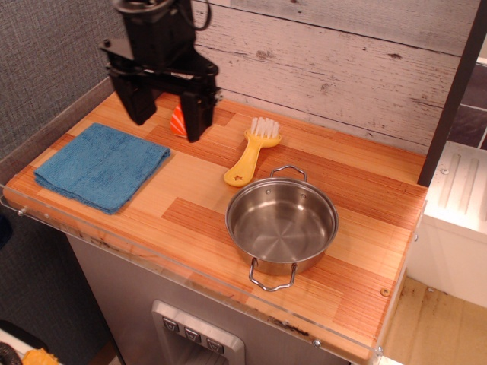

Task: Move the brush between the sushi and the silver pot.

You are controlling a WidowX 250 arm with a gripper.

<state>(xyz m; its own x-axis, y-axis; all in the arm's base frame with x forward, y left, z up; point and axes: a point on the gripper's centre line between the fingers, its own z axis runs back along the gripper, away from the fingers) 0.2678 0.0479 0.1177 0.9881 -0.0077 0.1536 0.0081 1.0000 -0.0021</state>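
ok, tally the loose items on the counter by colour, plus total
Blue: 1, the towel
Yellow: 1, the brush
Orange and white: 1, the sushi, mostly hidden behind the gripper
Silver: 1, the silver pot
Total: 4

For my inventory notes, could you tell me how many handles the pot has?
2: one wire loop handle on the silver pot faces the wall, the other faces the counter's front edge.
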